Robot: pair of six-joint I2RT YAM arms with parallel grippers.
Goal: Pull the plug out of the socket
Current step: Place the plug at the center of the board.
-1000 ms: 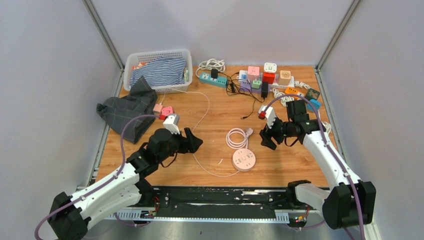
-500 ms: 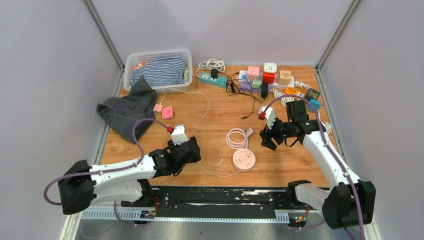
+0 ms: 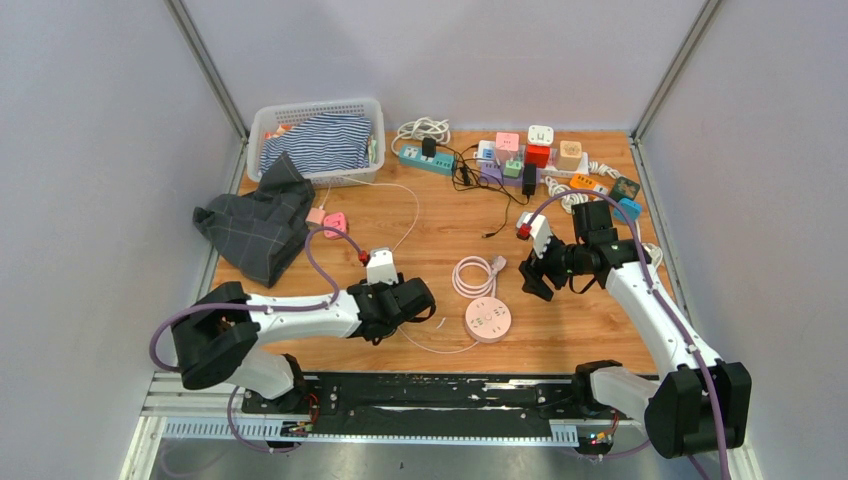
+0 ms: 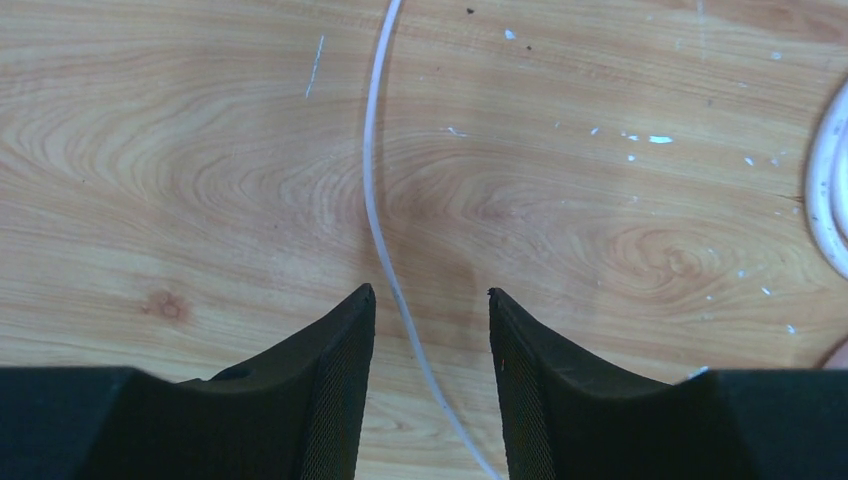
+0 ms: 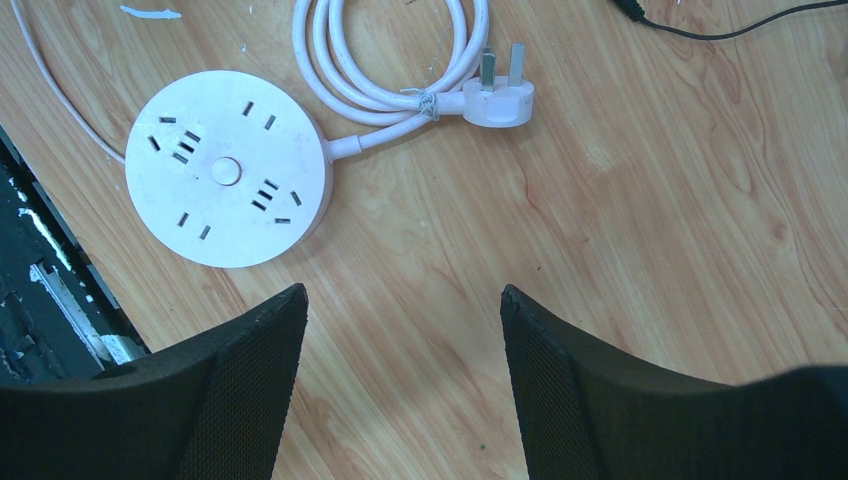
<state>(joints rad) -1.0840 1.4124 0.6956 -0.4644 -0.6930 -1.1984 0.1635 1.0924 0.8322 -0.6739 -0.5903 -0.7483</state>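
Note:
A round pale pink socket (image 3: 488, 320) (image 5: 227, 168) lies flat near the table's front centre, with no plug in its face. Its own white cord is coiled behind it and ends in a three-pin plug (image 5: 503, 97) lying loose on the wood. A thin white cable (image 4: 372, 180) (image 3: 412, 215) runs between the fingers of my left gripper (image 4: 430, 292) (image 3: 418, 300). Those jaws stand partly apart and do not touch the cable. My right gripper (image 5: 403, 290) (image 3: 535, 278) hovers open and empty to the right of the round socket.
A teal power strip (image 3: 425, 158) with a black plug in it and a cluster of coloured cube sockets (image 3: 540, 155) line the back. Small pink sockets (image 3: 333, 222), a dark cloth (image 3: 255, 225) and a white basket (image 3: 262, 125) of clothes lie at the left.
My left arm has dropped low along the front, over the thin white cable, and its jaws have narrowed. The right arm has not moved.

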